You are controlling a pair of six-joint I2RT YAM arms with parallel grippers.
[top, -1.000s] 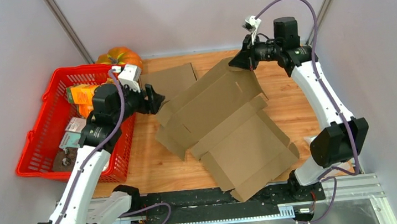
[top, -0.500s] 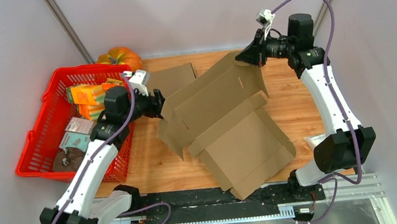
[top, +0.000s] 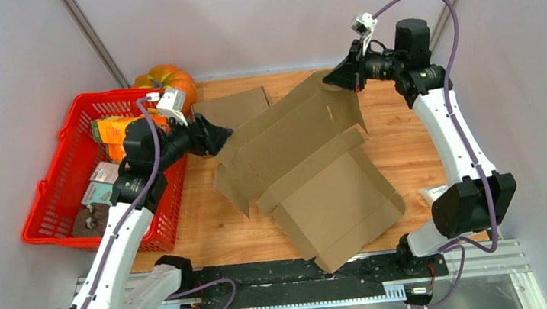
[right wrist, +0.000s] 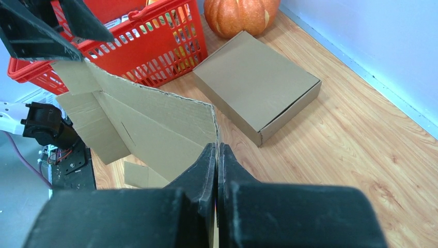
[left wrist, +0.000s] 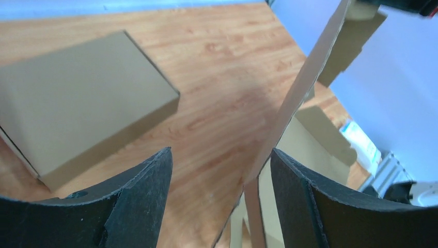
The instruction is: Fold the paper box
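The paper box (top: 310,166) is a flat unfolded cardboard sheet, tilted up from the table at its far edge. My right gripper (top: 332,81) is shut on that far top edge; in the right wrist view the cardboard (right wrist: 155,124) runs into the closed jaws (right wrist: 217,150). My left gripper (top: 221,138) is open at the sheet's left flap. In the left wrist view the flap's thin edge (left wrist: 304,82) passes between the fingers (left wrist: 139,191), nearer the right one, and they are not closed on it.
A red basket (top: 59,185) with cartons and packets stands at the left, with a pumpkin (top: 166,77) behind it. A folded cardboard box (top: 239,108) lies at the back, just beyond the left gripper. A small white packet (top: 435,193) lies by the right arm.
The right gripper has lifted the sheet's far edge up and slightly to the right, then held. The left gripper has stayed nearly in place, and the left flap's edge stands between its open fingers.
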